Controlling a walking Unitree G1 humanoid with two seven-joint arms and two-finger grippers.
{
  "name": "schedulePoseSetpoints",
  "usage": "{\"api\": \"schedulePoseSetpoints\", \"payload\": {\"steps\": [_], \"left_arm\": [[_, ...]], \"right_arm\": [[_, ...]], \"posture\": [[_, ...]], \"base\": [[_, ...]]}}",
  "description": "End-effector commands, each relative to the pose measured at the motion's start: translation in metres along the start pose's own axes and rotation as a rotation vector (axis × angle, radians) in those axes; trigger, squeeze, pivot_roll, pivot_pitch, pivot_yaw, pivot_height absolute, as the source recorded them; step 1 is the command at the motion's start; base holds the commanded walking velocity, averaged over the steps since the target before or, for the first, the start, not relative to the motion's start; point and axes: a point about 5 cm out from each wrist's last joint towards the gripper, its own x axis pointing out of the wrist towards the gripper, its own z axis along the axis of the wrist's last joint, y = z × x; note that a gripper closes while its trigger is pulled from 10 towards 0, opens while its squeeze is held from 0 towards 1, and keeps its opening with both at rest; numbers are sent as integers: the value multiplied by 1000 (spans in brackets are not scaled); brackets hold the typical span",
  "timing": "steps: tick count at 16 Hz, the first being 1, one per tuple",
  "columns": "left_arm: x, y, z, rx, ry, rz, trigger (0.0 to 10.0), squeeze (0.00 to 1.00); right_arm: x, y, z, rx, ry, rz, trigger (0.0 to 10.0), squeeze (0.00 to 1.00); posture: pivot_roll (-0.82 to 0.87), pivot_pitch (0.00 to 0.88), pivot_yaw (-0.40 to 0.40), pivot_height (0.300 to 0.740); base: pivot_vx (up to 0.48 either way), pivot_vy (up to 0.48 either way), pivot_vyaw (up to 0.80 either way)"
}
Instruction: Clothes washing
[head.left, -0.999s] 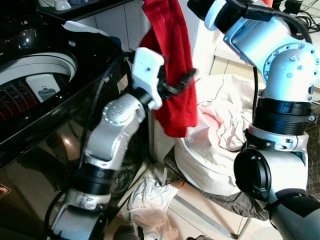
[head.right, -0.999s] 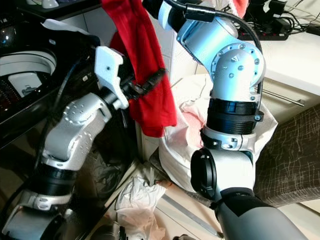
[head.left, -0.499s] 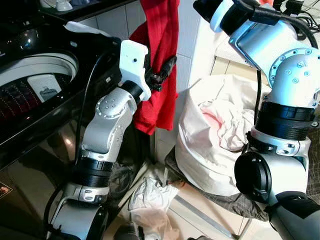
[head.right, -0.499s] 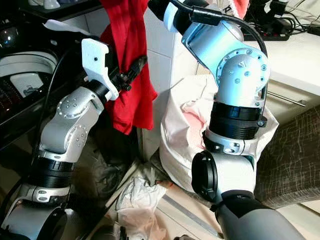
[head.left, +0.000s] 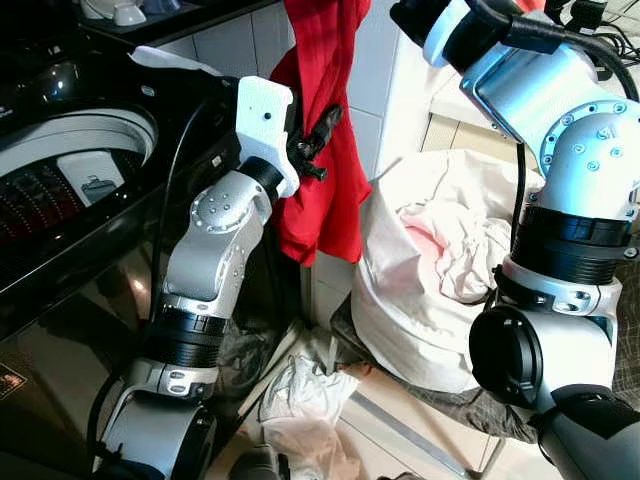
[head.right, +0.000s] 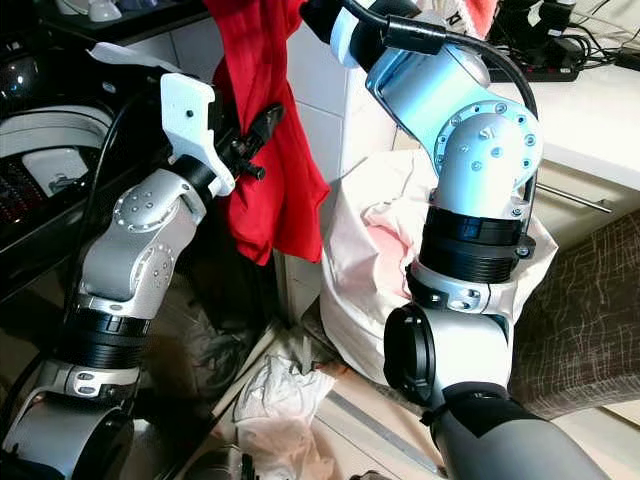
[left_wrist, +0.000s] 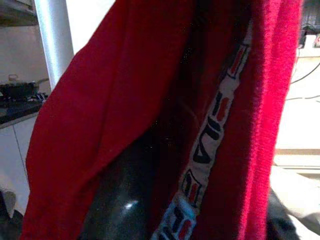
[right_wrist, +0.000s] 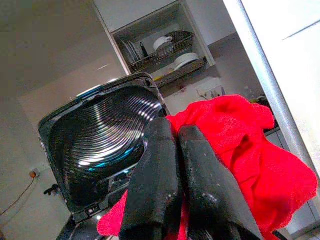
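A red garment (head.left: 325, 190) with a striped logo band (left_wrist: 210, 135) hangs down beside the black top-loading washing machine (head.left: 70, 170). High above it, my right gripper (right_wrist: 172, 127) is shut on the garment's upper part, with the washer's raised lid (right_wrist: 100, 150) behind it. My right arm (head.left: 530, 90) reaches up past the top of the eye views. At mid-height my left gripper (head.left: 320, 130) is open at the cloth, just right of the washer's front corner. The cloth drapes over one of its fingers (left_wrist: 117, 200).
A white laundry bag (head.left: 440, 270) full of pale clothes sits on a seat at the right. Crumpled light clothes (head.left: 300, 400) lie on the floor at the washer's base. A white tiled wall (head.left: 250, 40) stands behind, and a counter with cables (head.right: 590, 90) at the far right.
My left gripper has swung left toward the washer, drawing the garment's lower half with it. The hem has since swung back a little to the right.
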Motion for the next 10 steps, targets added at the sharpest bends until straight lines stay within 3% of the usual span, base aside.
{"api": "schedulePoseSetpoints", "payload": {"steps": [1,2,3,4,5,6,10], "left_arm": [[2,6,5,23,-12,30,0,0],[2,8,5,24,-12,34,0,0],[3,11,6,30,-11,45,0,0],[2,14,6,39,-9,52,0,0],[2,18,6,47,-2,71,0,0],[2,22,6,54,0,84,0,0],[2,64,22,168,6,211,0,0]], "right_arm": [[-2,4,3,-5,-12,18,0,0],[-2,4,3,-6,-13,17,0,0],[-2,3,2,-11,-12,13,1569,0],[-3,4,1,-30,-8,21,9490,635],[-5,4,0,-21,-8,33,10000,1000],[-6,4,-1,-18,-7,35,10000,1000],[-18,-2,0,-28,-17,20,10000,1000]], "posture": [[-11,0,51,740],[-10,0,51,740],[-10,0,52,740],[-9,0,52,740],[-10,0,53,740],[-10,0,54,740],[-6,0,62,740]], "base": [[0,0,0],[0,0,0],[0,0,0],[0,0,0],[0,0,0],[0,0,0],[0,0,0]]}}
